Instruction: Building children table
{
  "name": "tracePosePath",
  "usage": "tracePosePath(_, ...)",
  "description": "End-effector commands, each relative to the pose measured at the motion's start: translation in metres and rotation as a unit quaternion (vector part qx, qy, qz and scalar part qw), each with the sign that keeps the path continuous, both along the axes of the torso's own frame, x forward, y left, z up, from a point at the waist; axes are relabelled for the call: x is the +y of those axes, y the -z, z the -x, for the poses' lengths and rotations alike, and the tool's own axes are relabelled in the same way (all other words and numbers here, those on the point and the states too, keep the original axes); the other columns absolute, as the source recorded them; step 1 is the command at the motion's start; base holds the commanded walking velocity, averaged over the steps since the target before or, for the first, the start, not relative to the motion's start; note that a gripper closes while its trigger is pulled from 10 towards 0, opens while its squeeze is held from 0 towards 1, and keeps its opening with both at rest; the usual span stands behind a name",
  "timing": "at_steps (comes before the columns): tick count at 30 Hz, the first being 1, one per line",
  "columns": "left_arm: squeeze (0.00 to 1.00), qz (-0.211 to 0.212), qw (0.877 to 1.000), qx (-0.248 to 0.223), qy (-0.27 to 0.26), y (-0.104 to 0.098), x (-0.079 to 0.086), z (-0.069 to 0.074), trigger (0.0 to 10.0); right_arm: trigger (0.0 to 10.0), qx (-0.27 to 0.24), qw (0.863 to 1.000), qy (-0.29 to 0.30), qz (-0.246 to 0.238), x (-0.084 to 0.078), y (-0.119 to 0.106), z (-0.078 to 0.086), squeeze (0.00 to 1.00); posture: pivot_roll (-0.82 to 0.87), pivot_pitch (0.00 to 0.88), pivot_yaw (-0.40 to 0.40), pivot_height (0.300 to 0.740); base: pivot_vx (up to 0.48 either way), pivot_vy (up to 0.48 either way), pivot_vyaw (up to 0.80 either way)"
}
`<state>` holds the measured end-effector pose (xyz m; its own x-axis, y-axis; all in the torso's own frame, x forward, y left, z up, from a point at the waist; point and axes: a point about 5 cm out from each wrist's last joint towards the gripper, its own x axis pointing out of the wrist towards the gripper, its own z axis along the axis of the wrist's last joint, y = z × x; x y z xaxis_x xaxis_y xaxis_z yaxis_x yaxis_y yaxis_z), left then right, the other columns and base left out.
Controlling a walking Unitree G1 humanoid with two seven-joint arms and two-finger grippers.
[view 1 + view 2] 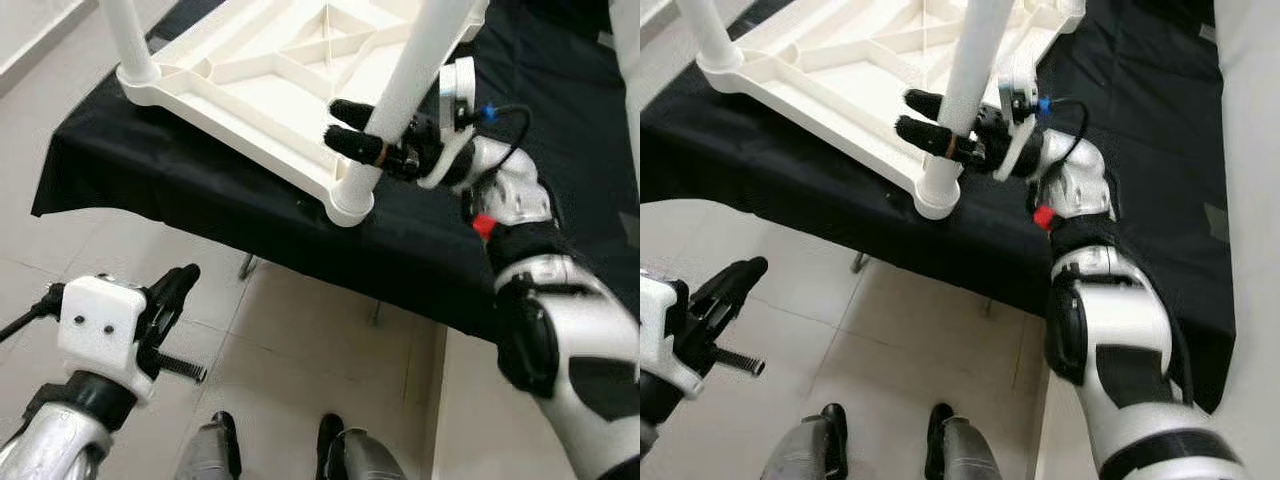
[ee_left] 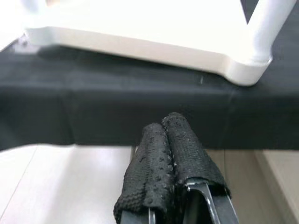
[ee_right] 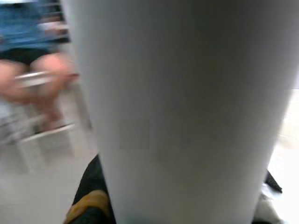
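Note:
A white plastic children's table top lies upside down on a black-draped surface. A white table leg stands in its near corner socket. My right gripper is shut on this leg just above the socket, one finger on each side. The leg looms close in the right wrist view. Another white leg stands in the far-left corner. My left gripper is just off the table's near edge, a little above the height of its top, with its fingers pressed together, holding nothing.
The black cloth's edge runs diagonally in front of me, with pale tiled floor below it. My two feet stand on the tiles. In the right wrist view a seated person's legs show blurred in the background.

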<state>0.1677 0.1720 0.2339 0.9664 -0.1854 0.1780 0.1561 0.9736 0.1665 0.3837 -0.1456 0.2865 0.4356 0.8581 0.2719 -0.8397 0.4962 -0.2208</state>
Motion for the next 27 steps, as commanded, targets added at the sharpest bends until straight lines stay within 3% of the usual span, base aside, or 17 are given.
tracePosePath(1, 0.0, -0.007, 1.0, 0.009, 0.006, 0.002, -0.002, 0.002, 10.0, 0.0, 0.137, 0.932, 0.322, 0.089, -0.016, 0.086, 0.004, 0.0, 0.19, 0.325, -0.178, 0.74, 0.0, 0.0, 0.0)
tracePosePath(2, 0.0, -0.007, 1.0, 0.009, 0.006, 0.002, -0.002, 0.002, 10.0, 0.0, 0.137, 0.932, 0.322, 0.089, -0.016, 0.086, 0.004, 0.0, 0.19, 0.325, -0.178, 0.74, 0.0, 0.0, 0.0)
tracePosePath(3, 0.0, -0.007, 1.0, 0.005, 0.005, 0.0, -0.002, 0.0, 10.0, 0.0, 0.121, 0.9, 0.408, 0.099, -0.003, 0.107, 0.032, 0.0, 0.18, 0.314, -0.154, 0.74, 0.0, 0.0, 0.0)
tracePosePath(4, 0.0, -0.007, 1.0, 0.005, 0.005, 0.0, -0.002, 0.0, 10.0, 0.0, 0.121, 0.9, 0.408, 0.099, -0.003, 0.107, 0.032, 0.0, 0.18, 0.314, -0.154, 0.74, 0.0, 0.0, 0.0)
tracePosePath(5, 0.0, -0.002, 1.0, -0.007, 0.009, -0.005, -0.003, -0.005, 10.0, 0.0, 0.096, 0.897, 0.419, 0.102, 0.025, 0.114, 0.059, 0.0, 0.15, 0.282, -0.14, 0.74, 0.0, 0.0, 0.0)
tracePosePath(7, 0.0, -0.002, 1.0, -0.007, 0.009, -0.005, -0.003, -0.005, 10.0, 0.0, 0.096, 0.897, 0.419, 0.102, 0.025, 0.114, 0.059, 0.0, 0.15, 0.282, -0.14, 0.74, 0.0, 0.0, 0.0)
tracePosePath(9, 0.0, 0.007, 1.0, -0.018, 0.017, -0.008, -0.006, -0.012, 10.0, 0.0, 0.088, 0.923, 0.363, 0.087, 0.047, 0.107, 0.045, 0.0, 0.15, 0.252, -0.141, 0.74, 0.0, 0.0, 0.0)
tracePosePath(11, 0.0, 0.009, 0.999, -0.03, 0.021, -0.011, -0.008, -0.019, 10.0, 0.0, 0.062, 0.926, 0.368, 0.065, 0.056, 0.085, 0.018, 0.0, 0.16, 0.216, -0.144, 0.74, 0.0, 0.0, 0.0)
tracePosePath(15, 0.0, 0.006, 0.999, -0.041, 0.022, -0.016, -0.006, -0.023, 10.0, 0.0, 0.053, 0.922, 0.381, 0.046, 0.065, 0.068, 0.008, 0.0, 0.16, 0.201, -0.139, 0.74, 0.0, 0.0, 0.0)
tracePosePath(16, 0.0, 0.005, 0.999, -0.043, 0.021, -0.017, -0.004, -0.025, 10.0, 3.3, 0.054, 0.922, 0.379, 0.056, 0.07, 0.064, 0.005, 0.0, 0.16, 0.193, -0.13, 0.74, 0.0, 0.0, 0.0)
tracePosePath(17, 0.0, 0.005, 0.999, -0.043, 0.021, -0.017, -0.004, -0.025, 10.0, 3.3, 0.054, 0.922, 0.379, 0.056, 0.07, 0.064, 0.005, 0.0, 0.16, 0.193, -0.13, 0.74, 0.0, 0.0, 0.0)
tracePosePath(18, 0.0, 0.002, 0.999, -0.044, 0.02, -0.017, -0.003, -0.026, 10.0, 10.0, 0.063, 0.921, 0.382, 0.044, 0.07, 0.061, 0.003, 0.0, 0.16, 0.19, -0.128, 0.74, 0.0, 0.0, 0.0)
tracePosePath(21, 0.0, 0.0, 0.999, -0.045, 0.021, -0.019, -0.002, -0.027, 10.0, 10.0, 0.068, 0.925, 0.372, 0.036, 0.071, 0.054, 0.007, 0.0, 0.16, 0.195, -0.123, 0.74, 0.0, 0.0, 0.0)
tracePosePath(22, 0.0, 0.0, 0.999, -0.045, 0.022, -0.019, -0.003, -0.027, 10.0, 10.0, 0.076, 0.934, 0.347, 0.024, 0.069, 0.051, 0.007, 0.12, 0.16, 0.195, -0.122, 0.74, 0.0, 0.0, 0.0)
tracePosePath(23, 0.0, 0.0, 0.999, -0.044, 0.023, -0.019, -0.003, -0.027, 10.0, 10.0, 0.079, 0.947, 0.312, 0.022, 0.069, 0.049, 0.007, 1.0, 0.16, 0.198, -0.121, 0.74, 0.0, 0.0, 0.0)
tracePosePath(24, 0.0, 0.0, 0.999, -0.042, 0.024, -0.018, -0.004, -0.027, 10.0, 10.0, 0.077, 0.958, 0.277, 0.016, 0.064, 0.046, 0.005, 1.0, 0.16, 0.208, -0.12, 0.74, 0.0, 0.0, 0.0)
tracePosePath(27, 0.0, 0.001, 0.999, -0.042, 0.025, -0.018, -0.005, -0.027, 10.0, 10.0, 0.074, 0.964, 0.256, 0.011, 0.06, 0.043, 0.004, 1.0, 0.16, 0.21, -0.119, 0.74, 0.0, 0.0, 0.0)
